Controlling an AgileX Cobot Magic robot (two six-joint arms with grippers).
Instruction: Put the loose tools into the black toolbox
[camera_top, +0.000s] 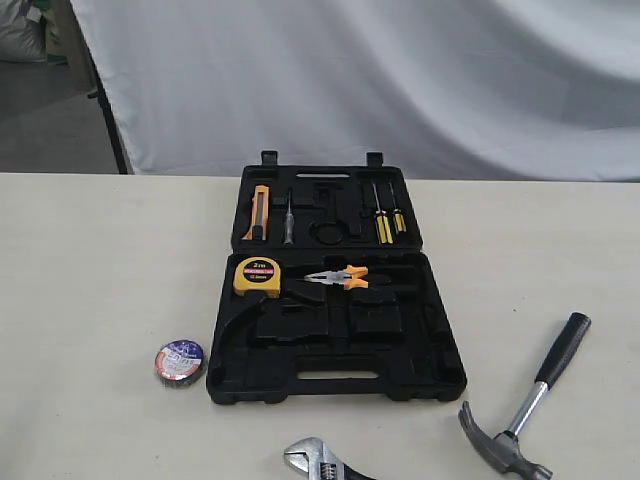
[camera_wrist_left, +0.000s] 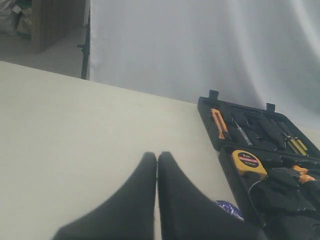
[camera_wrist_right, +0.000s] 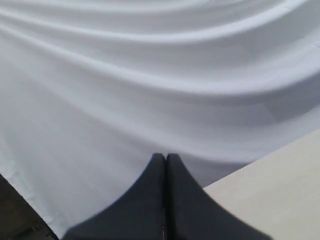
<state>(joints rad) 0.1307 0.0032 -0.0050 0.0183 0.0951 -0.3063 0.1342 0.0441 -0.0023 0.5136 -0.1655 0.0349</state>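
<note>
Nothing has gone in yet, judging by how things lie. The toolbox (camera_top: 420, 385) lies open in the centre of the exterior view, and its near half holds only the tape measure (camera_top: 257, 276) and the pliers (camera_top: 340, 278). Most of the moulded recesses below them are bare. The far half carries a knife and screwdrivers. All three loose tools sit outside on the table (camera_top: 100, 280). The tape roll (camera_top: 180, 362) is at lower left, just beside the case's near left corner. The wrench (camera_top: 322, 463) is at the bottom edge near the middle, cut off by the frame. The hammer (camera_top: 541, 392) is at lower right, well apart from the case, with its head toward the bottom edge. Neither arm appears in the exterior view. The left gripper (camera_wrist_left: 157, 156) has its fingers pressed together on nothing, above bare table, with the case at the right of its view and a blue sliver of the tape roll beside it. The right gripper (camera_wrist_right: 165, 157) is likewise pinched closed and empty, facing the white cloth (camera_wrist_right: 150, 75). So the whole job remains: three pickups and three placements.
</note>
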